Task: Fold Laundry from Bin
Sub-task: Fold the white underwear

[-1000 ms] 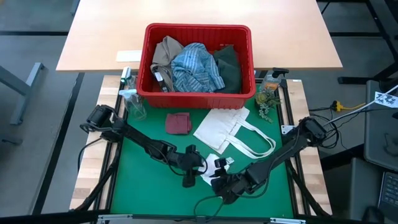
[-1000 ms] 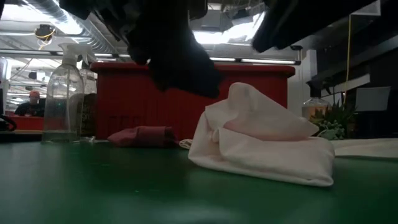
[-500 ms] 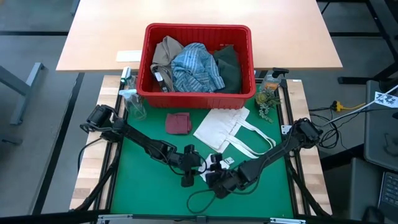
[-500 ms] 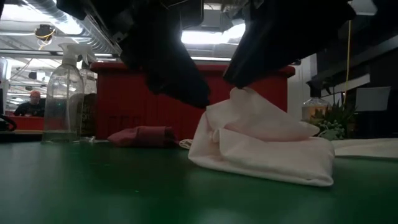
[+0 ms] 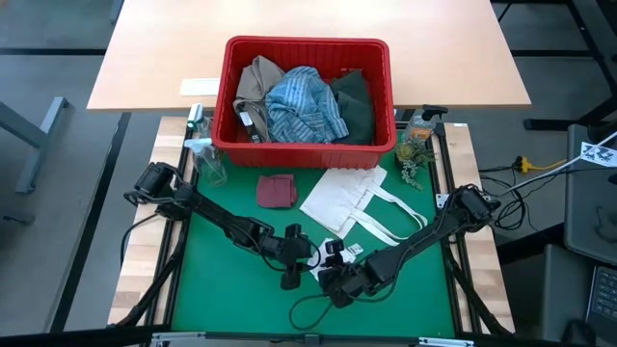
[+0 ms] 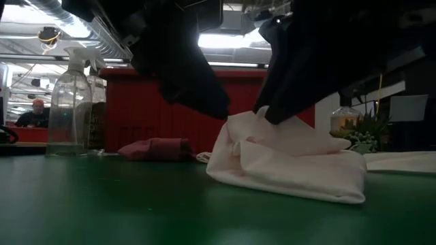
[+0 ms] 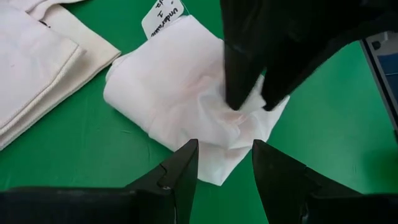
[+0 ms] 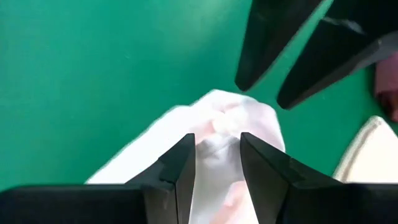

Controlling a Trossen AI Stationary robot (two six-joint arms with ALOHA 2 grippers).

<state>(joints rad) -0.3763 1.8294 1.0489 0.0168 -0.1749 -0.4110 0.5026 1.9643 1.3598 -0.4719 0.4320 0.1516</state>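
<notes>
Since a second ago the right pincer [image 5: 333, 281] has come down onto the white cloth [image 6: 286, 163], meeting the left pincer [image 5: 295, 271], which has hardly shifted.

Going left to right: the left pincer hovers just above the cloth's crumpled peak, its jaws a narrow gap apart and holding nothing. The cloth lies bunched near the middle of the near edge, just beside the tote bag [image 5: 352, 200]. The right pincer has its tips pressed into the cloth's raised fold; its jaws stand narrowly apart with cloth between them, though whether they truly grip I cannot tell.

The cloth looks light, limp and thin. It will sag and slip if pinched by one layer. Best to take it at a corner or hem, one pincer each, and pull it flat.

The bin [image 5: 307, 143], at the far edge, holds the remaining laundry.
</notes>
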